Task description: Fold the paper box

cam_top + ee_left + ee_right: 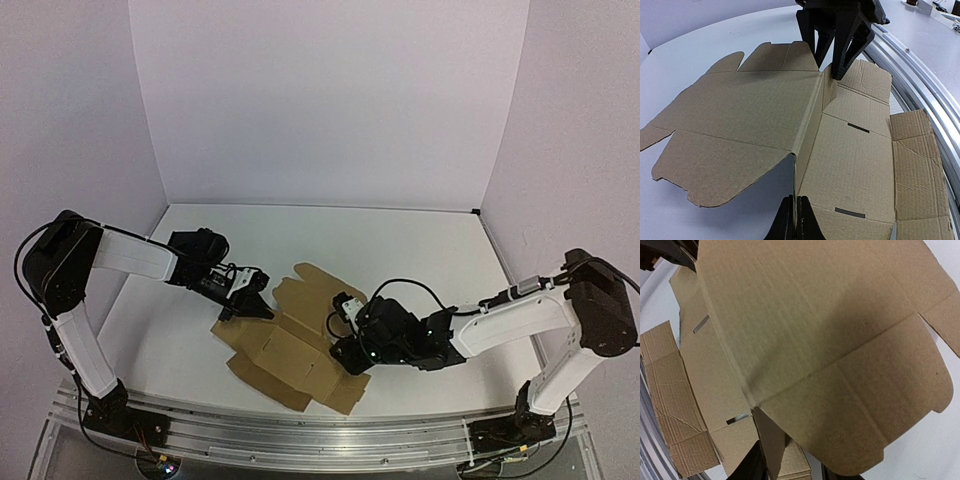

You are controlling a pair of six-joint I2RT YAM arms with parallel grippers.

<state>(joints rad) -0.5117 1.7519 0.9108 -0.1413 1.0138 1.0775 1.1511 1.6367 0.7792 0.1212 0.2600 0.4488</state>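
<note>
The paper box (pixel 285 350) is a brown cardboard die-cut sheet lying mostly flat on the white table, with one long panel raised along a fold. My left gripper (pixel 252 305) is at the sheet's left end. In the left wrist view its fingers (pixel 795 222) are pinched on the thin edge of the raised panel (pixel 740 120). My right gripper (pixel 345 350) is at the sheet's right end. Its jaws (pixel 792 471) are partly open and closing, straddling a flap of the box (pixel 805 315) without clamping it. It also shows in the left wrist view (pixel 832 55), at the far end of the fold.
An aluminium rail (pixel 300 430) runs along the near table edge, right beside the sheet's near flaps (pixel 920 165). White walls close the back and sides. The left gripper's dark fingers (pixel 660 250) show in the top-left corner of the right wrist view.
</note>
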